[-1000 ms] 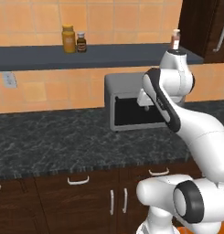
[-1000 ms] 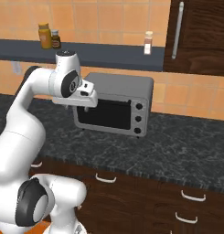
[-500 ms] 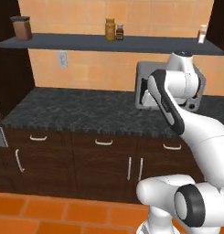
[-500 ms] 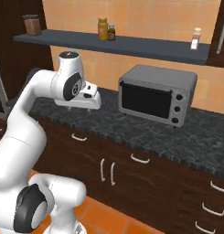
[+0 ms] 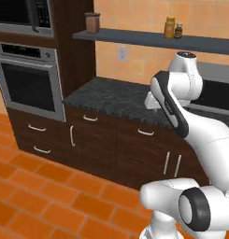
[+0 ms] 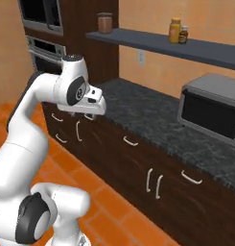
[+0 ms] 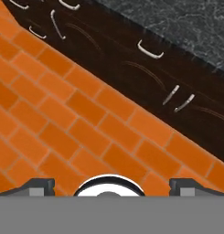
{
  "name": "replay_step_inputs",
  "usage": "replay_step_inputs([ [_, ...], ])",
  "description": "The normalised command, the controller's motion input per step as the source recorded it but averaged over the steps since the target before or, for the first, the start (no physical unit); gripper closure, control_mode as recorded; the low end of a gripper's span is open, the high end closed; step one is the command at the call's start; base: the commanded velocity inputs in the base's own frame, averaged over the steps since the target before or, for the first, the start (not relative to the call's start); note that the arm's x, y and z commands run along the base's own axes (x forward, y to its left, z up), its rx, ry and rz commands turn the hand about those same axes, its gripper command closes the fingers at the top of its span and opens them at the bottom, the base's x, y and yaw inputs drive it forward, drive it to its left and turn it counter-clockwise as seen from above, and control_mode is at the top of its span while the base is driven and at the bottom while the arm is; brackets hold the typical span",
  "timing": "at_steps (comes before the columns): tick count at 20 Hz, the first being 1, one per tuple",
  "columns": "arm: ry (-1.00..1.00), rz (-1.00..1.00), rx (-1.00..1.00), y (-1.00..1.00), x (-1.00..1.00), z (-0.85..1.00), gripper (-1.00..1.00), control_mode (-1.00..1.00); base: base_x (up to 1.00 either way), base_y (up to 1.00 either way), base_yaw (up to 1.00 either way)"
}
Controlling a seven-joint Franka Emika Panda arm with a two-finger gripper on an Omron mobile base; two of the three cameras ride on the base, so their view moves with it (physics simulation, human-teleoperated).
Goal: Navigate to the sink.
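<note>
Now, arm: the white arm was folded up over the base, with the gripper held out above the floor in front of the cabinets.
Fingers: in the hand view two dark tips stood far apart at the bottom corners, released, nothing between them.
Sink: I could not find it in these pictures; where it lay cannot be told.
Left base view: a wall oven with a microwave above it stood in a dark tall unit at the left; beside it ran the dark speckled counter.
Right base view: a grey toaster oven with a dark window sat on the counter at the right, a thing the arm mostly hid in the left base view.
Shelf: a grey shelf on the orange wall held a brown jar at its left end and a yellow jar just beside a small dark jar further right.
Outlet: a white outlet sat on the wall under the shelf.
Hand view: orange tiled floor below, dark cabinet fronts with silver handles running across, counter edge at the upper right.
</note>
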Motion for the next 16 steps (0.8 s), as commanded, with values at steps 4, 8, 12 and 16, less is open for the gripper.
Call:
replay_step_inputs([
  [4,0.0,0.0,0.0,0.0,0.0,0.0,-1.0,1.0,-0.41,0.01,0.65],
  [8,0.0,0.0,0.0,0.0,0.0,0.0,-1.0,1.0,-0.43,0.0,0.63],
  [12,0.0,0.0,0.0,0.0,0.0,0.0,-1.0,1.0,-0.48,0.01,0.61],
  [16,0.0,0.0,0.0,0.0,0.0,0.0,-1.0,1.0,-0.69,0.04,0.43],
])
